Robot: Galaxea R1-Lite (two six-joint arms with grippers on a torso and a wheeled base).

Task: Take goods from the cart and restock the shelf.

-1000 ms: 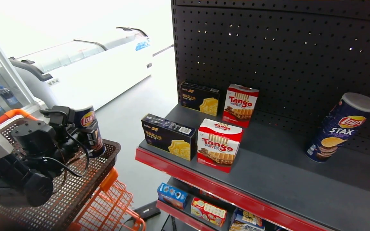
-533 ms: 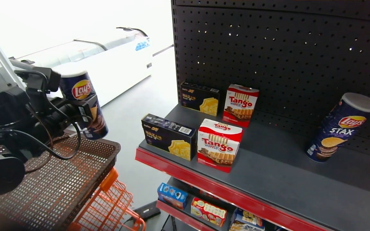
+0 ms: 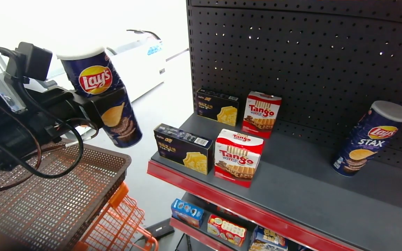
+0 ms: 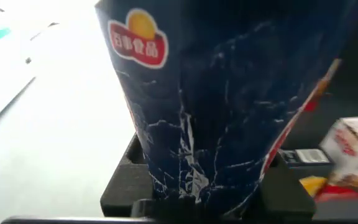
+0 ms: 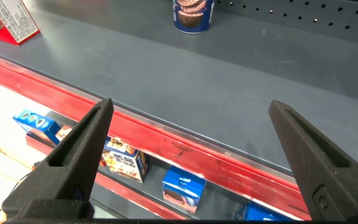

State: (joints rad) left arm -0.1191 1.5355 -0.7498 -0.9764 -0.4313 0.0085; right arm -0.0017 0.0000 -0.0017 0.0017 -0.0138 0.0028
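So, head view: over the last second the left hand [image 3: 98,104] has lifted the can [image 3: 96,80] out of the cart [image 3: 65,195] and swung it toward the shelf [image 3: 309,188]. I'd say the pick is done and placing comes next. The hand's clamped round the can's middle. The can's tilted, white lid up, hanging above the cart's edge, not over the shelf yet. It's a dark blue tube with a yellow-red logo and a chip picture. A second can [image 3: 370,139] stands at the shelf's back.

Left wrist view: the can's blue wall up close, held tight.

Right wrist view: right hand [image 5: 190,118] wide open, empty, above the shelf's front edge.
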